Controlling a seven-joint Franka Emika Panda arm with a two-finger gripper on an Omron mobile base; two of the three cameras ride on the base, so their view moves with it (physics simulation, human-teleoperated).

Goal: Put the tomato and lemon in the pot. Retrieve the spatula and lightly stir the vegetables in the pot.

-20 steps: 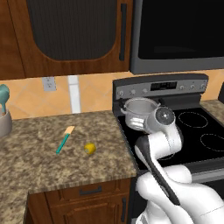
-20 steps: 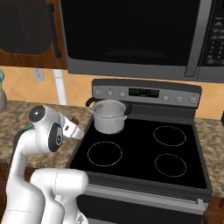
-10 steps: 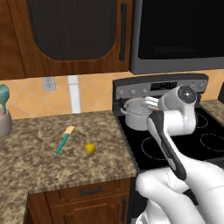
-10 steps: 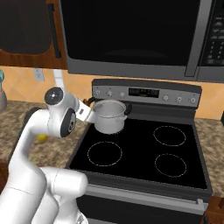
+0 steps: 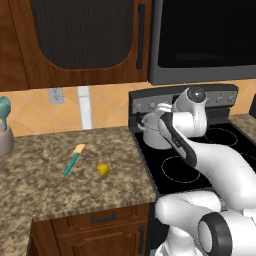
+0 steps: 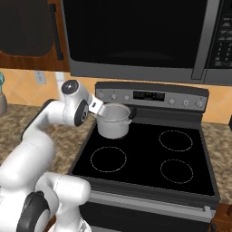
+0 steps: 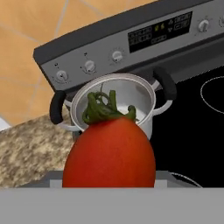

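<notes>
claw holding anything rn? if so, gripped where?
Yes, the tomato, seemingly by its sides, stem end toward the pot. Contact points are hidden in the hand view.

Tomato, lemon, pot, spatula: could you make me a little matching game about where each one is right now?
Things:
1. tomato
2. lemon
3. pot
4. spatula

Places:
A. on the stove's back left burner
B. lying flat on the counter, left of the yellow fruit
C. held in the pincer, near the pot
D. on the counter, right of the teal-handled utensil

Pairs: 1-C, 2-D, 3-A, 4-B
</notes>
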